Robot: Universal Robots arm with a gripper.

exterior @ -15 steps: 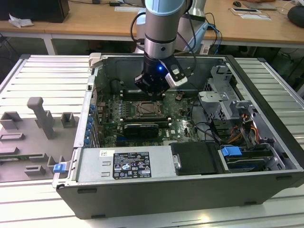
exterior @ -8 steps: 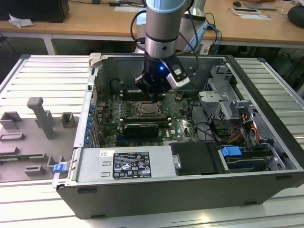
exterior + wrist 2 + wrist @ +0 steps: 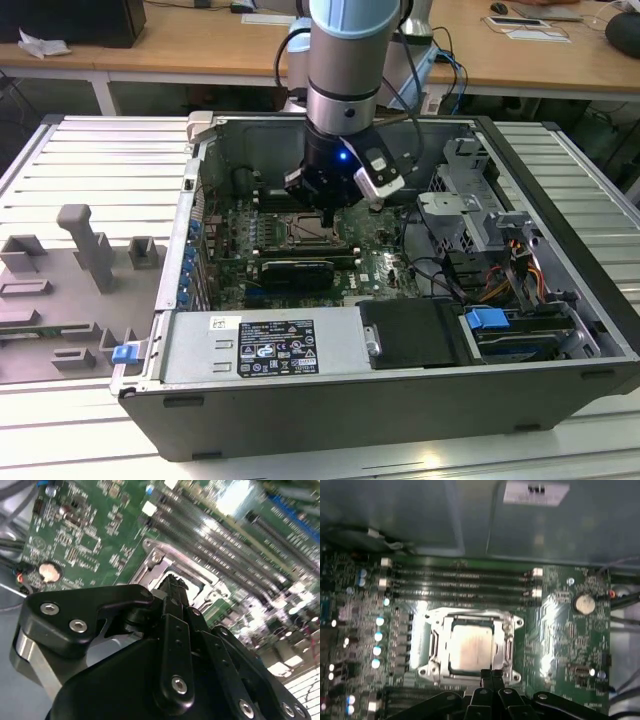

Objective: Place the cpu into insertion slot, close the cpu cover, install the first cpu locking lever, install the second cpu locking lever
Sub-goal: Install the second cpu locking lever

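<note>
The cpu (image 3: 470, 647) lies flat in the insertion slot (image 3: 306, 232), its silver-grey top showing in the first wrist view. The cpu cover (image 3: 470, 617) lies down around it as a silvery frame. My gripper (image 3: 491, 676) is shut, with its two fingertips pressed together and nothing seen between them. It hovers at one edge of the socket frame (image 3: 159, 560). In the exterior view the gripper (image 3: 328, 216) hangs straight down inside the open computer case, just over the socket. I cannot make out how the locking levers stand.
Long memory slots (image 3: 460, 582) run beside the socket, and a coin battery (image 3: 583, 603) sits on the green board. A black graphics card (image 3: 296, 270), a power supply box (image 3: 262, 346), a drive cage (image 3: 470, 215) and cables crowd the case. A grey fixture tray (image 3: 70, 290) lies outside on the exterior view's left.
</note>
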